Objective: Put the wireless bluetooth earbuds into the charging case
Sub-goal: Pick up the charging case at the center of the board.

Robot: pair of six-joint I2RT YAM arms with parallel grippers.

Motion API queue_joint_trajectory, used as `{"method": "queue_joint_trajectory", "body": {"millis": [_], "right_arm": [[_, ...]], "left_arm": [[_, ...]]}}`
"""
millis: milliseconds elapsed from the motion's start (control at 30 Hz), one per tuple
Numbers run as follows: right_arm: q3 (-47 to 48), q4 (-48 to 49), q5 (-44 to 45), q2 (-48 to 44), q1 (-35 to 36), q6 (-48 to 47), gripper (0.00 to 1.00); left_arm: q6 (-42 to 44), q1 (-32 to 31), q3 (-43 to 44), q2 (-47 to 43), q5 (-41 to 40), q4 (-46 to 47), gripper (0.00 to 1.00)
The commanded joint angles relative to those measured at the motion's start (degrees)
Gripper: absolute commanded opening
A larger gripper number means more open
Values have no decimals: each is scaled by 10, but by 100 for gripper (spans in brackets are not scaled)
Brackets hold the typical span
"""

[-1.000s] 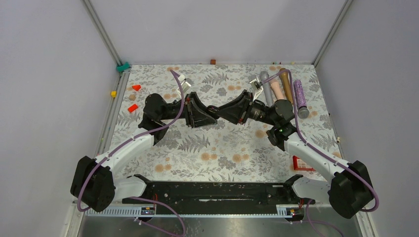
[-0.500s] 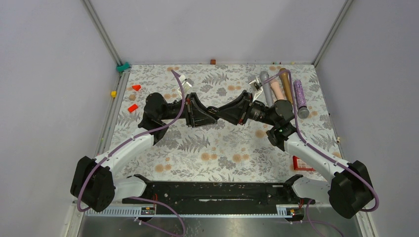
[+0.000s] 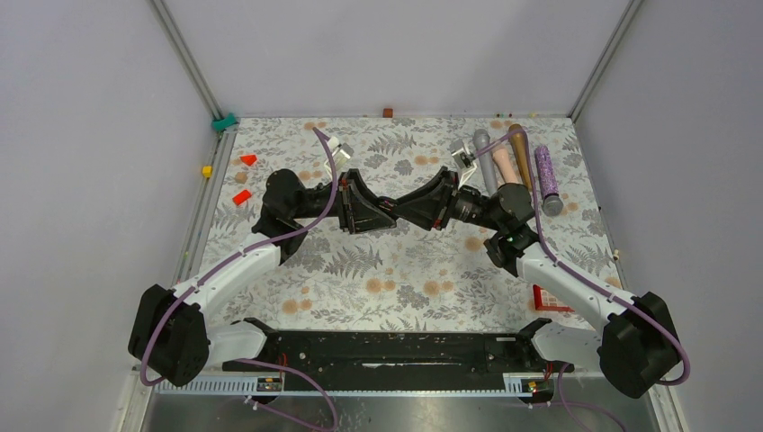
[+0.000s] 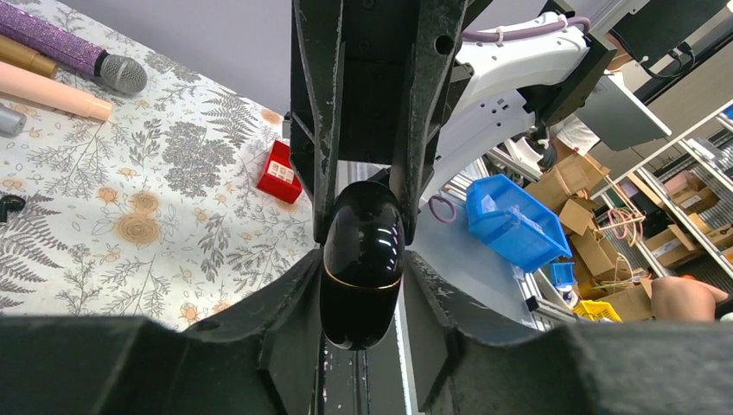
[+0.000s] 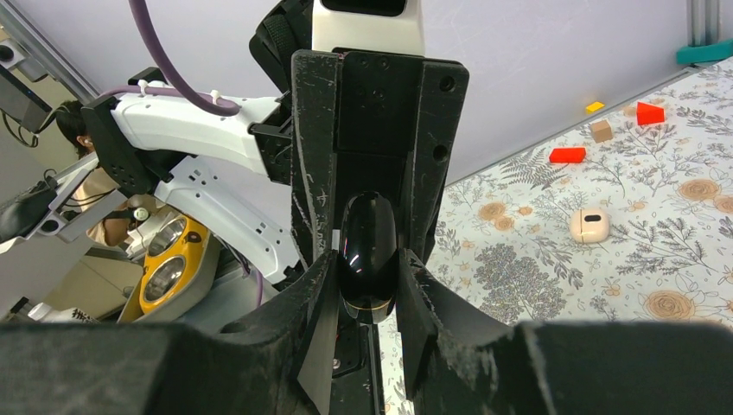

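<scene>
Almost nothing has shifted: the right arm's wrist has crept slightly inward, and the two hands are still nose to nose. The left hand and right hand are both closed on a glossy black shell with a thin gold seam, one at each end. I judge this a handover or a pull-apart. To do it well, one hand should keep a firm clamp while the other works, because the shell looks slippery and could squirt out. It should also be kept over the worktop. The charging case is the black shell itself, held between both hands. I cannot make out the earbuds. Both arms reach inward with elbows out and forearms roughly level, the hands held above mid-worktop
</scene>
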Motion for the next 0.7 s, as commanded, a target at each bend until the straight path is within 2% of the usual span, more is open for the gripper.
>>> {"method": "queue_joint_trajectory", "body": {"millis": [0, 233, 300, 367, 433, 500, 567, 600, 633, 667], "right_arm": [[-1, 24, 6, -9, 6, -13, 28], [-1, 24, 1, -8, 6, -16, 29], [0, 24, -2, -9, 6, -18, 37], [7, 13, -7, -14, 4, -24, 52], [26, -33, -29, -23, -3, -39, 66], [38, -79, -43, -39, -18, -67, 73], [56, -129, -59, -55, -32, -101, 77], [64, -156, -68, -59, -36, -119, 79], [72, -185, -73, -65, -37, -142, 79], [76, -207, -77, -69, -37, -157, 80]], "left_arm": [[-1, -2, 26, -3, 11, 34, 35], [4, -2, 29, -2, 12, 30, 16], [15, -2, 30, -3, 14, 17, 11], [45, -2, 38, -5, 25, -17, 6], [118, -1, 59, -10, 47, -112, 3], [266, -2, 101, -19, 59, -298, 2], [443, -2, 136, -30, 56, -466, 1], [486, -3, 149, -36, 49, -532, 1], [566, -3, 163, -40, 45, -595, 1], [602, -3, 174, -42, 41, -646, 1]]}}
